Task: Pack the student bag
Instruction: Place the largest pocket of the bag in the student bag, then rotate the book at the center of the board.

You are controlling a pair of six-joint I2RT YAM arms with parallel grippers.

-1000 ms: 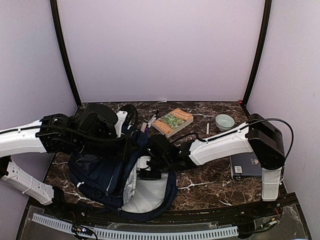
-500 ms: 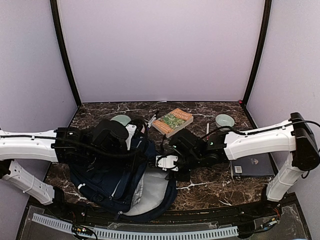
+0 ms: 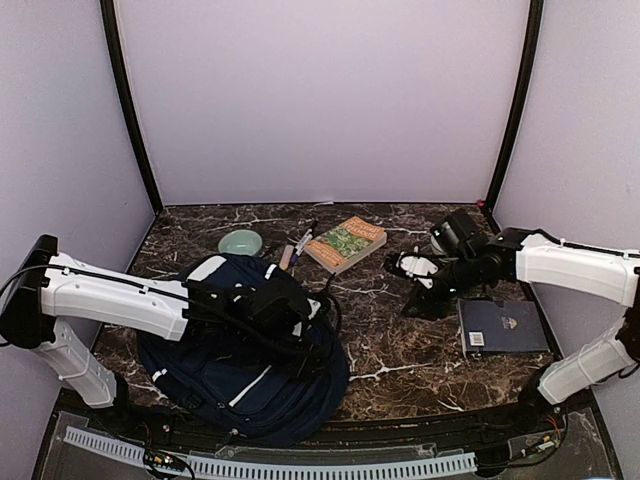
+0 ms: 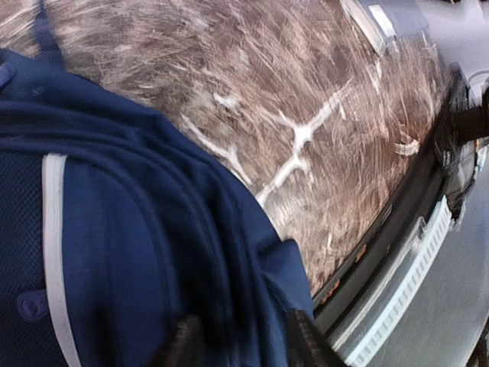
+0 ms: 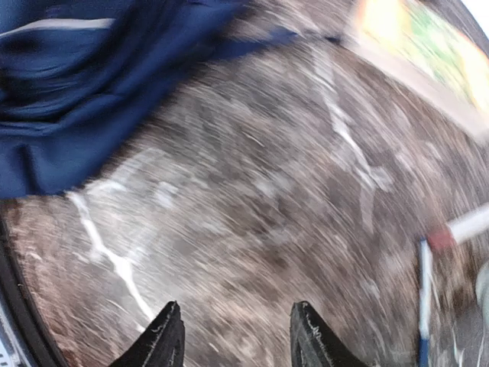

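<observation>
**From above:** The student bag (image 3: 230,370) lies slumped at the front left of the marble table (image 3: 400,345), with nothing visibly holding its mouth open. The left arm (image 3: 120,298) reaches across the top of it with its wrist low over the fabric, seemingly placed there to manage the opening. The right arm (image 3: 575,262) stretches in from the far right. Its wrist sits between a paperback (image 3: 347,243) and a dark blue book (image 3: 500,327), well apart from the bag, so it is probably out to fetch the next thing. The paperback, a few pens (image 3: 300,243) and a green bowl (image 3: 240,242) sit along the back, not yet packed.

**Left wrist camera:** The left claw (image 4: 244,345) hangs directly over the bag's navy cloth, beside a white stripe (image 4: 55,245). Its fingers are parted. Fabric shows between them, but they do not appear to pinch it. The picture is blurred.

**Right wrist camera:** The right claw (image 5: 237,340) is spread and empty above bare marble, and this frame is smeared too. The bag is at upper left, the paperback at upper right and one of the pens at lower right. The spread fingers suggest it is ready for a pickup.
</observation>
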